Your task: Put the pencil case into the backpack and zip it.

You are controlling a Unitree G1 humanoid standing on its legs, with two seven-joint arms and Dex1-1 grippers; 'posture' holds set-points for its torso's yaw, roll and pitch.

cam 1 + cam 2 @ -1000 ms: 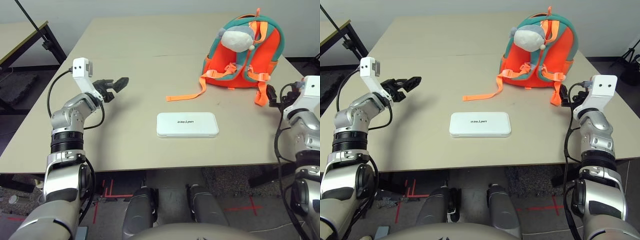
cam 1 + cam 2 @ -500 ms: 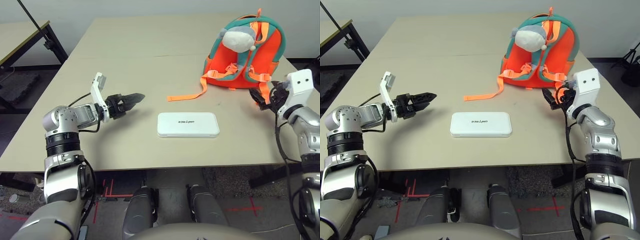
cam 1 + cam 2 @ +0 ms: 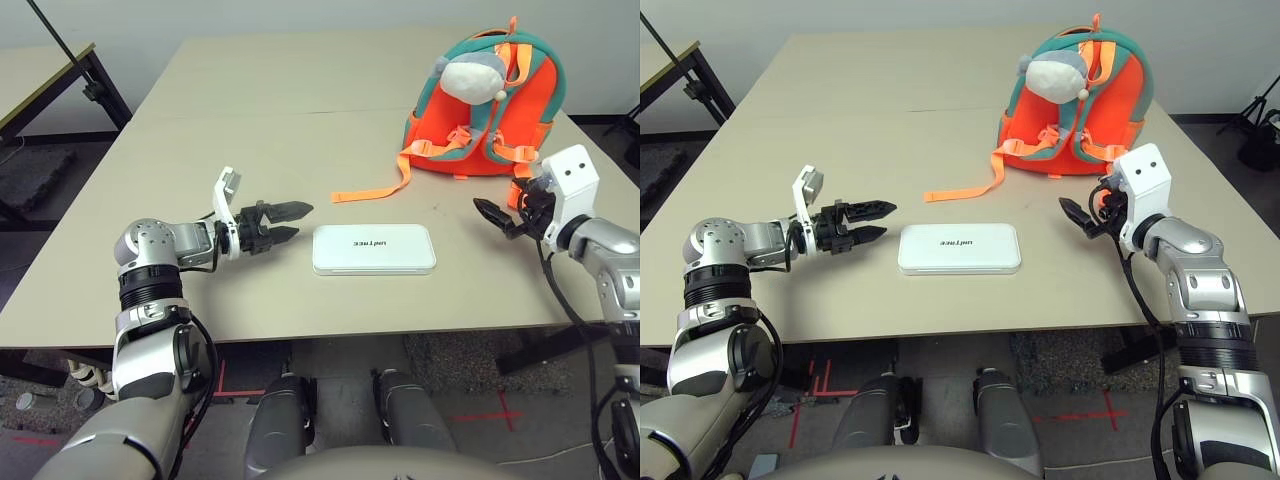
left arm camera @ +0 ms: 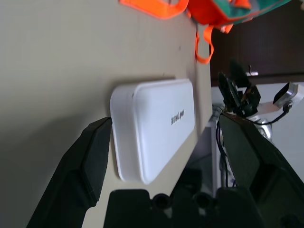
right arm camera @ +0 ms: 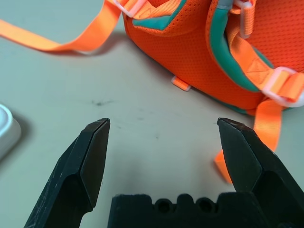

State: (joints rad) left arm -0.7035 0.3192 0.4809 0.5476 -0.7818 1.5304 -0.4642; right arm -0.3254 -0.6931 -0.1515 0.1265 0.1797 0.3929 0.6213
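The white pencil case (image 3: 374,249) lies flat on the table, lettering up, near the front edge. My left gripper (image 3: 298,220) is open and level with the table, its tips just short of the case's left end; in the left wrist view the pencil case (image 4: 154,128) lies between the fingers (image 4: 90,156). The orange and teal backpack (image 3: 490,100) stands upright at the back right, straps facing me. My right gripper (image 3: 487,215) is open, a short way right of the case and in front of the backpack (image 5: 199,42).
A loose orange strap (image 3: 370,190) trails from the backpack across the table behind the case. A grey-white plush toy (image 3: 472,75) hangs on the backpack's upper part. Another table (image 3: 40,70) stands off to the far left. The table's front edge (image 3: 330,325) is close to the case.
My left gripper has swung down and right, ending at the case's left end. My right gripper has come in from the table's right edge toward the case. Case and backpack have not moved.
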